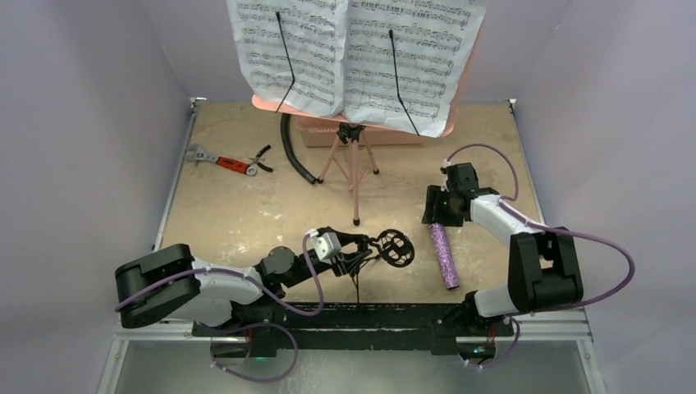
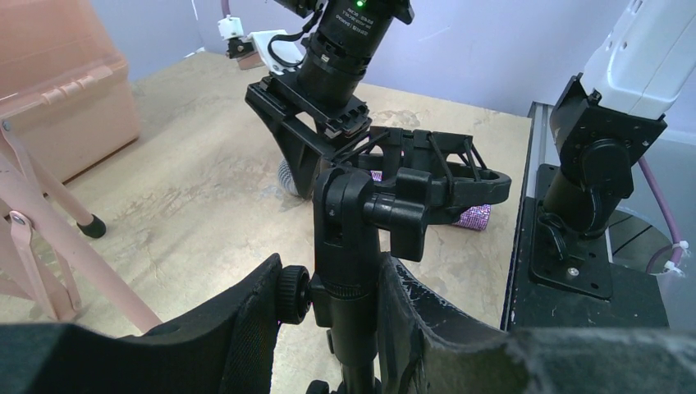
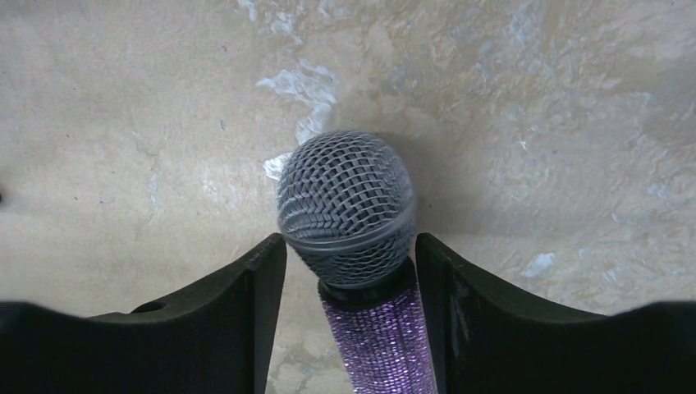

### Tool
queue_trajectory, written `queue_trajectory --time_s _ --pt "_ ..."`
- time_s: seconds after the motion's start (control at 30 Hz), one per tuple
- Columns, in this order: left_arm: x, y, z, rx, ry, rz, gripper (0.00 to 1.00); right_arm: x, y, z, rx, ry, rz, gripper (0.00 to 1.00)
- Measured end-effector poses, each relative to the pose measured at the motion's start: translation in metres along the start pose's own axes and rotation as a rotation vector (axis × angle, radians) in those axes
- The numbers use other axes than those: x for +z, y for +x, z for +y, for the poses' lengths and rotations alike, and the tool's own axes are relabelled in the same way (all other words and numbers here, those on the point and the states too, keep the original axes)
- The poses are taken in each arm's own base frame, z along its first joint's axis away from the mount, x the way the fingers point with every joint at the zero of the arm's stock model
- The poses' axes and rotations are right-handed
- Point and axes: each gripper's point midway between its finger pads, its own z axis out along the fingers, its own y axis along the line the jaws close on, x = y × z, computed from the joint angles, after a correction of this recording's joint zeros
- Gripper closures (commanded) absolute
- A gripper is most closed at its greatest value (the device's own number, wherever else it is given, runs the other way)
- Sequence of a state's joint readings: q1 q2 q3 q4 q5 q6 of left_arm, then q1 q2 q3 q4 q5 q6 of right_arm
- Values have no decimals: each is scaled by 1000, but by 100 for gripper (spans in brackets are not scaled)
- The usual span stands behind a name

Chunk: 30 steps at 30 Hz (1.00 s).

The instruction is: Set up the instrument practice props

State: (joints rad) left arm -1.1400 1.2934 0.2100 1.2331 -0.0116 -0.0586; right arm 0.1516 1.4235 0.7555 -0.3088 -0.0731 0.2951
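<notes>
I see the pink music stand (image 1: 353, 160) at far centre, carrying the sheet-music pages (image 1: 353, 57). My left gripper (image 2: 341, 295) clamps the small black tripod mic stand (image 2: 349, 222) by its post. My right gripper (image 3: 351, 246) straddles the purple microphone (image 3: 346, 205) lying on the table beside it, fingers not touching. This close to the rounded head, I think a squeeze could let it slip.

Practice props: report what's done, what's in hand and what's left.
Done: the music stand stands upright with the sheet-music pages on it. In hand: the left gripper grips the mic stand by its post; the right gripper straddles the microphone lying on the table, not yet clamped. Left: lifting the microphone into that stand's holder.
</notes>
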Motion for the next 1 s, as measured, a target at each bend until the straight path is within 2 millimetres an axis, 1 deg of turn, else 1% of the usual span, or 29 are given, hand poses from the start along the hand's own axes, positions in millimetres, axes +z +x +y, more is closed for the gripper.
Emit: queue_trajectory --time_s 0.03,0.1,0.17,0.2,0.27,0.33,0.4,0.5,0.53,0.63,0.73,0.8,0.9,1.0 --pt "0 0 0 0 0 1 100 1 -1 1 -3 -3 -2 51" --pt "-1 1 0 5 1 8 100 2 -2 3 -14 -12 -5 57" --pt "-2 1 1 17 1 22 99 2 -3 6 -16 -26 -7 67" --pt "-3 1 1 21 0 32 95 2 -4 8 -17 -35 -9 71" --pt "-5 2 2 37 0 52 81 2 -5 9 -21 -40 -15 74" --pt "-8 3 3 51 -2 70 67 1 -6 10 -27 -44 -20 82" --pt "-11 3 4 61 -9 83 59 -2 -8 11 -31 -47 -33 90" --pt "-15 6 9 82 -29 108 48 -12 -16 13 -37 -52 -77 97" --pt "-16 7 11 86 -38 114 46 -17 -20 14 -39 -54 -97 100" --pt "-17 8 15 100 -57 126 40 -36 -37 19 -45 -60 -165 100" --pt "-17 9 17 102 -68 133 35 -63 -62 28 -39 -76 -258 100" --pt "-18 11 18 103 -73 147 29 -82 -76 35 -30 -96 -322 100" --pt "-18 11 20 105 -82 163 24 -109 -90 42 -17 -127 -406 100" --pt "-17 2 21 110 -90 163 23 -138 -97 47 -4 -155 -497 100"
